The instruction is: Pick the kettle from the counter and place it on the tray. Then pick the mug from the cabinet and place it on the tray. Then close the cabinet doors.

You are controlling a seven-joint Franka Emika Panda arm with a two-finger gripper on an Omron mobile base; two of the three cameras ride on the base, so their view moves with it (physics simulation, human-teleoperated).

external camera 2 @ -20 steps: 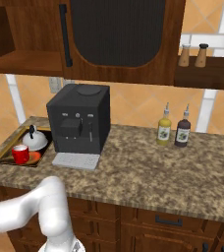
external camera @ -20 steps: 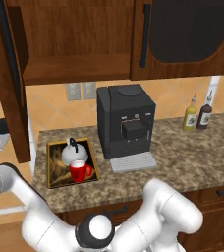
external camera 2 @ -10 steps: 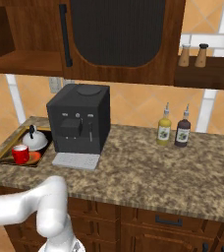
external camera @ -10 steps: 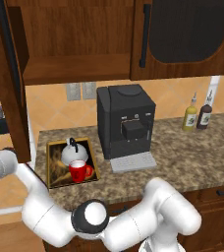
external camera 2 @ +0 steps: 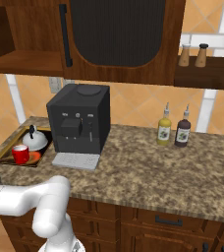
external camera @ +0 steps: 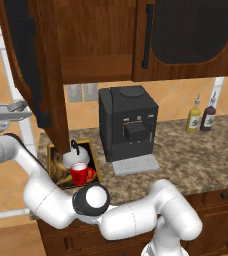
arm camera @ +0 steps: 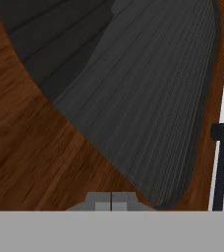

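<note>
On tray (external camera: 54,159): one kettle (external camera: 75,156) | one mug (external camera: 79,173)

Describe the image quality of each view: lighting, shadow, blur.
Left base view: even, flat rendered light, soft overall; the open cabinet door looms dark. Right base view: equally flat, faint shadow under the coffee machine. Hand view: so close that the door's ribbed panel and wood grain look smeared.

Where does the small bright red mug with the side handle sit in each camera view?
Left base view: small bright red mug lower left, on the gold-rimmed tray.
Right base view: far left, on the same tray.
Hand view: not in it.
Shared landmark: big black coffee machine, beside the tray.
</note>
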